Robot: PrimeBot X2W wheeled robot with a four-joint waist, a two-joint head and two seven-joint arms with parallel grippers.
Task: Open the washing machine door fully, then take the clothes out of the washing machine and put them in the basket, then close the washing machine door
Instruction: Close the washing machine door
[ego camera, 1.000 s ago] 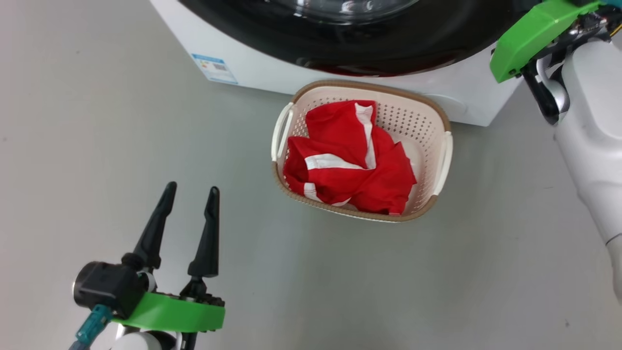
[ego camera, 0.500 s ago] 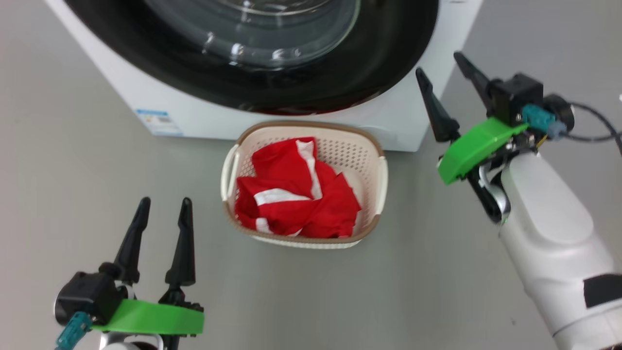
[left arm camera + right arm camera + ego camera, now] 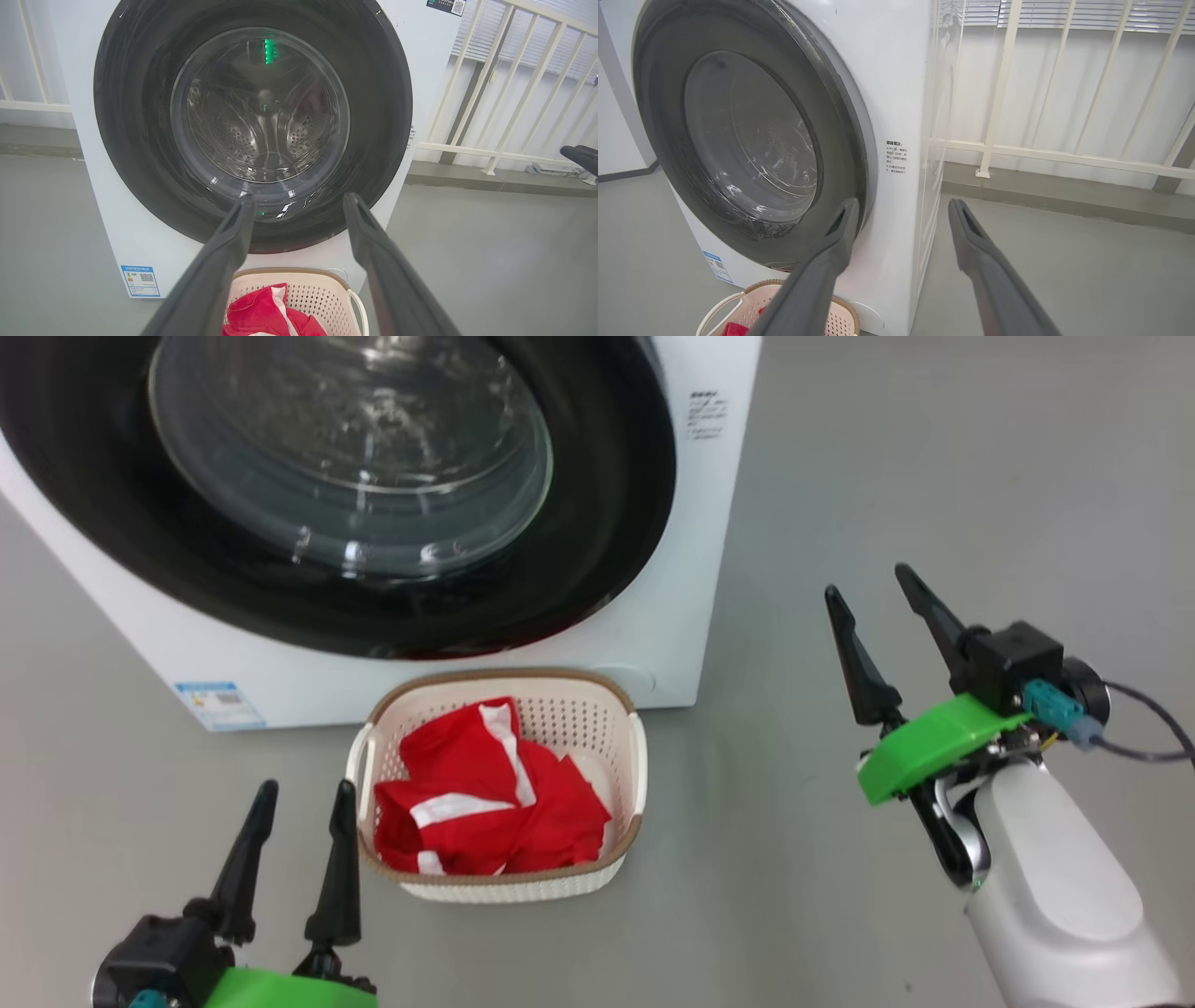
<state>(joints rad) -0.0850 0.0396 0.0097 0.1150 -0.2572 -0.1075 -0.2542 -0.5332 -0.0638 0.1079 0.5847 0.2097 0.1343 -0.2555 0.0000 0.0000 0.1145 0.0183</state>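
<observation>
Head view: washing machine door (image 3: 597, 523) looks shut, up-left of the apparently nearer right gripper (image 3: 866, 581), spread and empty like the left gripper (image 3: 306, 789); clothes (image 3: 485, 803) lie in the basket (image 3: 504, 674) below the door.

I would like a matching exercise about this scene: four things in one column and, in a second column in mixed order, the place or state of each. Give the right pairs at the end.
Column one
1. washing machine door
2. clothes
3. basket
4. right pincer

Column two
a. open, holding nothing
b. shut against the washing machine
c. standing on the floor, just in front of the white appliance
d. red, lying in a heap inside a cream container

Right pairs: 1-b, 2-d, 3-c, 4-a
</observation>
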